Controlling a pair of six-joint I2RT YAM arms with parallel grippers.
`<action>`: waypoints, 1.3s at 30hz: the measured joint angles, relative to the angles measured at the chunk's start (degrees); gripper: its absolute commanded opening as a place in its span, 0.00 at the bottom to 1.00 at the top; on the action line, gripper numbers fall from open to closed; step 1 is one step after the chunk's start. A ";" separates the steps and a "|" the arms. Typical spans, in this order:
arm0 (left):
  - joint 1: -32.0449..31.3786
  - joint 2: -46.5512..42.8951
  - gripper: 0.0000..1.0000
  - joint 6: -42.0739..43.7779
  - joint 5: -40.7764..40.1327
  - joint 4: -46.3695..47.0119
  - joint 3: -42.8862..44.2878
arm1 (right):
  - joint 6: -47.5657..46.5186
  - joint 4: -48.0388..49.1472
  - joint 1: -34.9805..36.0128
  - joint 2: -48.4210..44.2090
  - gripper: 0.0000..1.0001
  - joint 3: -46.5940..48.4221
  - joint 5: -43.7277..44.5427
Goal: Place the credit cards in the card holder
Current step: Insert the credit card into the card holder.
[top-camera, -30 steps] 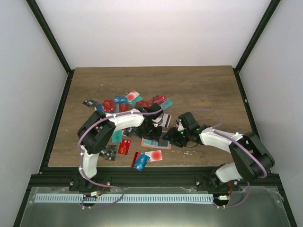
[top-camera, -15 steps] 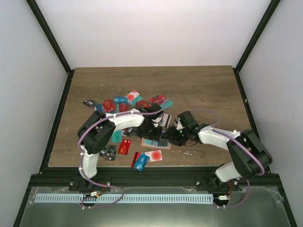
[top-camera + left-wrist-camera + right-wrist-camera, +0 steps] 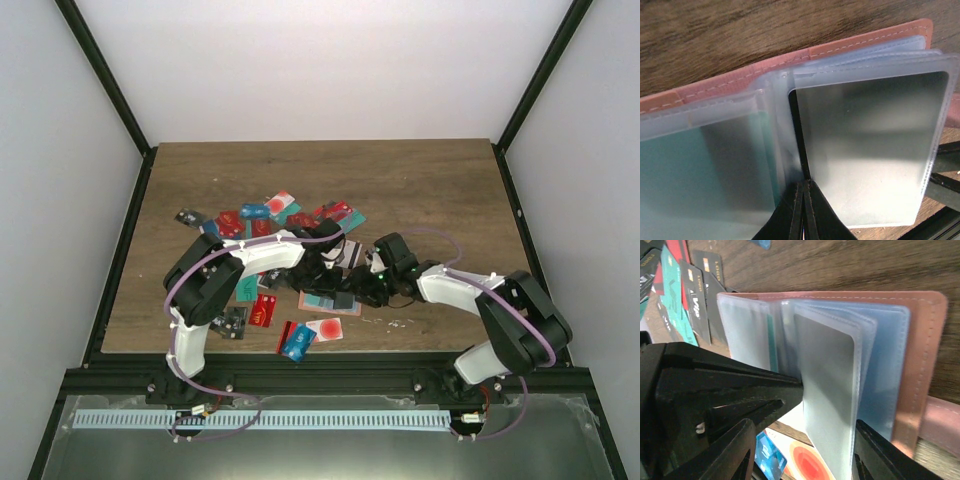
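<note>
At the middle of the table (image 3: pixel 430 190), toward its near edge, I am logging the following.

- Card holder (image 3: pixel 715 85): it is lying open on the wood, its clear sleeves (image 3: pixel 827 390) fanning upward, and both arms are meeting over it.
- Left gripper (image 3: pixel 803 212): its fingers are sitting almost together, at the spine-side edge of a black card (image 3: pixel 796 135). That card is resting partly inside one sleeve, with a bare dark strip showing at the sleeve's spine side.
- Teal card (image 3: pixel 670 165): it is showing through the neighbouring sleeve to the left.
- Right gripper (image 3: pixel 830 407): its fingers are standing apart with one upright sleeve between them, close to the right finger only. They are not squeezing it, only bracketing it.
- Loose credit cards (image 3: pixel 262 210): they are lying scattered behind and to the left of the holder.
- White card with a red dot (image 3: pixel 325 328): it is lying just in front of the holder.
</note>
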 measured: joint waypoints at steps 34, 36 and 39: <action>13.09 -27.50 0.12 -3.39 -6.71 -1.36 -17.11 | -1.46 3.52 6.80 17.16 0.54 17.79 -7.85; 13.42 -28.76 0.13 -3.37 -6.99 -1.29 -19.15 | -1.81 3.48 7.23 18.47 0.54 19.65 -8.28; 13.70 -30.40 0.17 -3.37 -7.06 -1.27 -21.46 | -2.43 3.19 7.69 20.09 0.54 21.90 -8.74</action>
